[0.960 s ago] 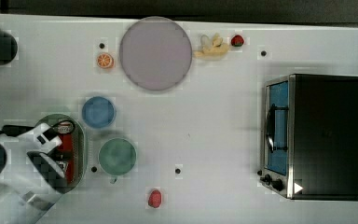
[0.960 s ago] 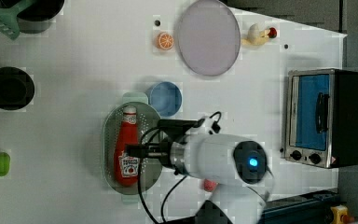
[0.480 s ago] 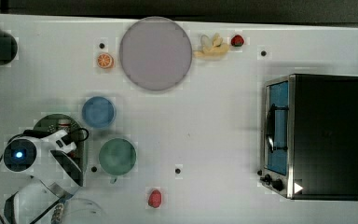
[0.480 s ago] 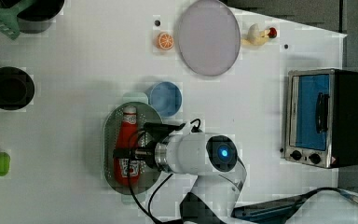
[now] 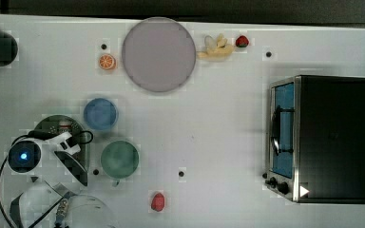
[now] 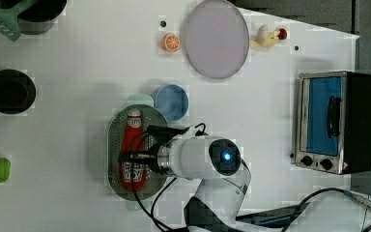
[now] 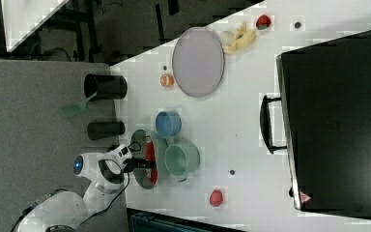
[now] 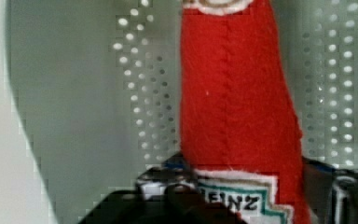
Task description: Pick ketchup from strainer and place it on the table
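big white table (image 5: 228, 142) with a few little dark holes in it, and a fair amount of stuff spread around. in the left view the ketchup (image 6: 131, 150) is lying flat in the pale green strainer (image 6: 113, 159), cap end pointing toward the blue bowl (image 6: 172, 102), label end nearer the arm's base. the gripper (image 6: 134, 155) comes in from the left view's right and sits right over the bottle's lower half, about at the label. wrist view is super close on the red body with the perforated strainer floor behind it, and a dark finger (image 8: 177, 196) sits on either side of the label end, looks like they're up against the bottle. can't honestly tell if it's properly clamped on or just closing in, so i'll leave that one.

other stuff: green bowl (image 5: 119, 159) just beside the strainer in the top view, big round lilac plate (image 5: 158, 53) at the far edge with an orange slice (image 5: 107, 61) on one side and a banana (image 5: 216, 47) plus strawberry (image 5: 241, 41) on the other. toaster oven (image 5: 321, 137) on the top view's right, well apart. small red fruit (image 5: 158, 201) sits alone near the front edge.
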{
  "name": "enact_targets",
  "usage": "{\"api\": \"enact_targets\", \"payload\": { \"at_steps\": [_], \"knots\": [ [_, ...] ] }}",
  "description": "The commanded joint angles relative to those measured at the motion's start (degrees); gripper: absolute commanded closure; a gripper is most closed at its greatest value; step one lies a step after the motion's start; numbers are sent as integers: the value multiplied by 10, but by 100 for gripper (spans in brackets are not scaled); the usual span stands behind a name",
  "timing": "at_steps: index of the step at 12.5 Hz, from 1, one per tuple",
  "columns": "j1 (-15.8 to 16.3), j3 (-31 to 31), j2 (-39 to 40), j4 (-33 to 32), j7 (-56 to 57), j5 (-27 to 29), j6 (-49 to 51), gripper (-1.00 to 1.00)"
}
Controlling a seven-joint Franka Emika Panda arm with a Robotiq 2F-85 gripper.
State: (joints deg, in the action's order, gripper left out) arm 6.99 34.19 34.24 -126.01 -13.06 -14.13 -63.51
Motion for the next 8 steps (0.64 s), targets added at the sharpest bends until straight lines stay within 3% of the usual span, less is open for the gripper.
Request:
{"api": "enact_targets", "payload": {
  "at_steps": [1, 4, 8],
  "knots": [
    [7, 6, -23, 8, -34, -11, -8, -25],
    [-3, 24, -96, 3, -33, 4, 46, -25],
    [-23, 35, -219, 21, -14, 123, 188, -25]
  ]
}}
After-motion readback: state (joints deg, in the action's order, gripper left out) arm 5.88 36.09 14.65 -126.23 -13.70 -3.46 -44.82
